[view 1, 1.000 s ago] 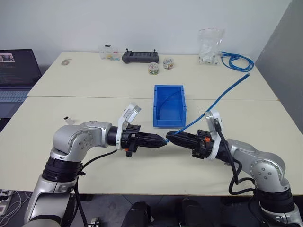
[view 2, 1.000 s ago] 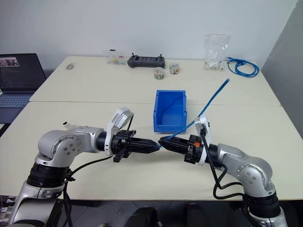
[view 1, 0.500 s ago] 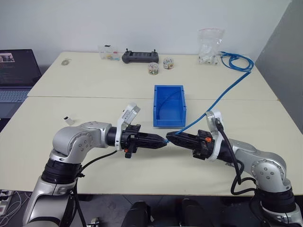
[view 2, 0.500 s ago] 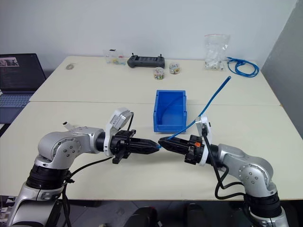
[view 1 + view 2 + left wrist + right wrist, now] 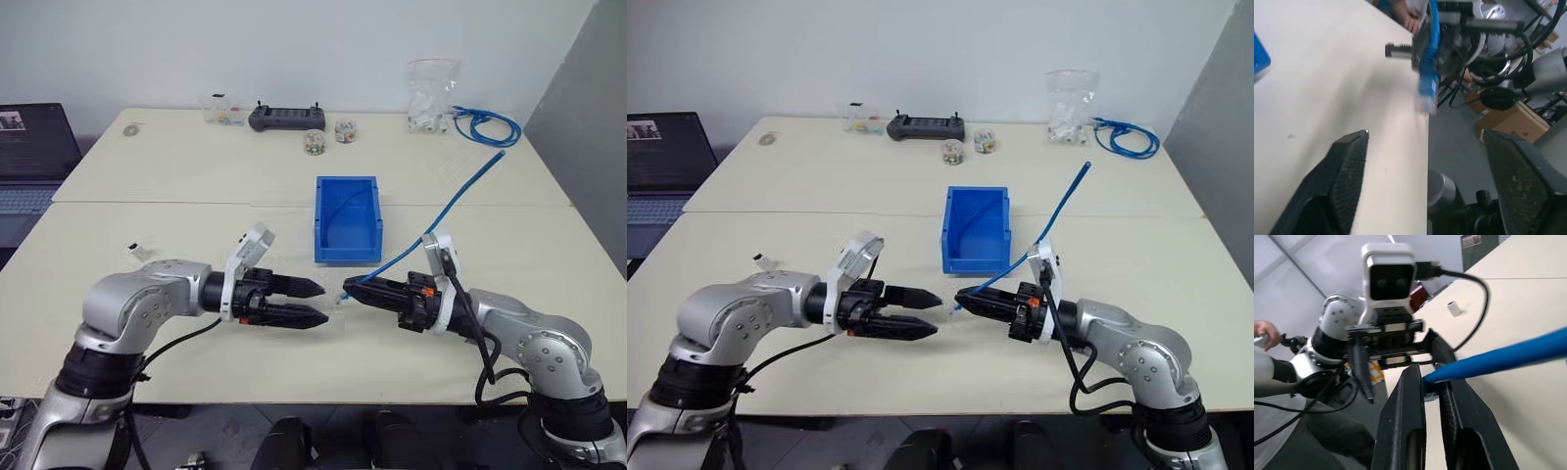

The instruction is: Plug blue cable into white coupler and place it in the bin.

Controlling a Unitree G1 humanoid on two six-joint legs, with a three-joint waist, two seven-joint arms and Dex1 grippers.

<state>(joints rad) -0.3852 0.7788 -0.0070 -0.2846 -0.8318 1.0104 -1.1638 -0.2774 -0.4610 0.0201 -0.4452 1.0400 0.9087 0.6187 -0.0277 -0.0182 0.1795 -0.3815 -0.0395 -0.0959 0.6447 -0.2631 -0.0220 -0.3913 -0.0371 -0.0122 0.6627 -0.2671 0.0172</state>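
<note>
My right gripper (image 5: 345, 294) is shut on the blue cable (image 5: 441, 215) close to its end, well above the table's front half. The cable rises up and to the right, its far end free in the air. A small whitish piece (image 5: 1424, 105) sits on the held end; it is blurred, and I cannot tell whether it is the white coupler or the plug. My left gripper (image 5: 321, 303) faces that end a short gap away, open and holding nothing. The blue bin (image 5: 321, 220) stands just behind both grippers, with a thin blue line curving inside it.
A tiny white piece with a dark side (image 5: 137, 250) lies on the table at the left. Along the back edge are a black controller (image 5: 287, 117), two small jars (image 5: 314, 143), a clear bag (image 5: 434, 93) and coiled blue cables (image 5: 487, 122). A laptop (image 5: 29, 147) is far left.
My left gripper has opened and drawn back to the left, away from the cable's end where it was shut tip to tip with the right gripper. The right gripper keeps its hold.
</note>
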